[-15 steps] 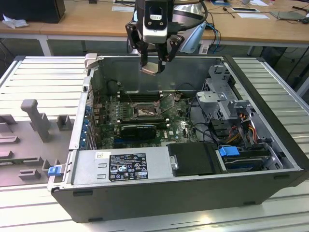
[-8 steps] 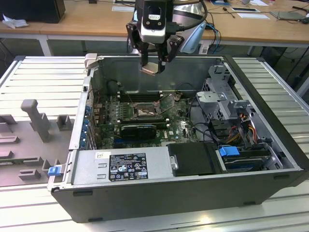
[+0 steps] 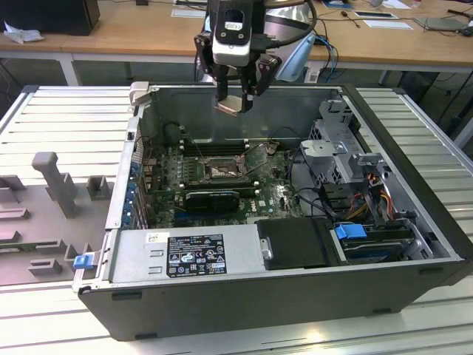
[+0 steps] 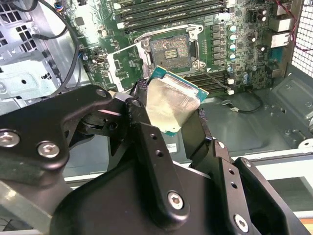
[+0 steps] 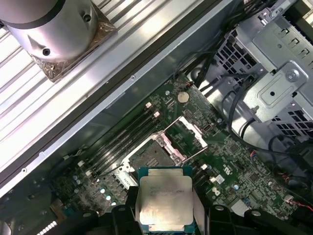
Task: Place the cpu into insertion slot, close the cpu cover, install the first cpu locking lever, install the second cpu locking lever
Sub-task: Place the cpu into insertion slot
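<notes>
My gripper [image 3: 236, 100] hangs above the open computer case, shut on the cpu [image 3: 229, 106]. In both wrist views the cpu [image 4: 171, 105] [image 5: 165, 198] shows as a pale silver square on a green edge, clamped between the black fingers [image 4: 146, 142]. It is tilted and well above the board. The insertion slot [image 3: 222, 168] [image 4: 169, 48] [image 5: 146, 156] lies bare on the green motherboard below, its pin field exposed. The cpu cover [image 5: 188, 132] [image 4: 124, 63] stands swung open beside the slot.
The grey case wall [image 3: 244, 111] is right behind the gripper. Long black memory slots [image 3: 214, 144] run beside the socket. A silver drive cage [image 3: 332, 148] with cables, a power supply [image 3: 196, 251] and a black card [image 3: 211, 198] crowd the case. Grey fixtures [image 3: 52, 185] stand outside.
</notes>
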Robot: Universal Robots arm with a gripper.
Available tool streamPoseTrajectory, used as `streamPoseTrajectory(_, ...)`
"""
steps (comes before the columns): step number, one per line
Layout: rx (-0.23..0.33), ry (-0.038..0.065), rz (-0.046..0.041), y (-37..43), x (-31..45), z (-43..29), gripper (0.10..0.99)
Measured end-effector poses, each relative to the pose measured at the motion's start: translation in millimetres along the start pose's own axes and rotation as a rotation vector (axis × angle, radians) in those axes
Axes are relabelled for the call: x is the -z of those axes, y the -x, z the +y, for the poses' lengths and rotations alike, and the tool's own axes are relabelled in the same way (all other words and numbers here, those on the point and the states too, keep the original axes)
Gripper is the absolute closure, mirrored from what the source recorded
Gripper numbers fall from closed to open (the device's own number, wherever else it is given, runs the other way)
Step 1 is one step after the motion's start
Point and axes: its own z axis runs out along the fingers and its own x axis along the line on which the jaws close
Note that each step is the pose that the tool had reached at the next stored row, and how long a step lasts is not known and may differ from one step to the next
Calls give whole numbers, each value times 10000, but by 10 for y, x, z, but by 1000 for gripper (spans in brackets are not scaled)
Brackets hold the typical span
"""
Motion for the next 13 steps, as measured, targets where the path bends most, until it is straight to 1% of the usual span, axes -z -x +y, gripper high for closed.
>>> streamPoseTrajectory(3, -172, 5, -15, 0, 0, 0, 561)
streamPoseTrajectory(5, -648, 14, -58, 0, -2, 0, 561)
streamPoseTrajectory(6, -768, 15, -68, 0, -2, 0, 561)
streamPoseTrajectory(13, -1213, 25, -107, -13, -8, -13, 561)
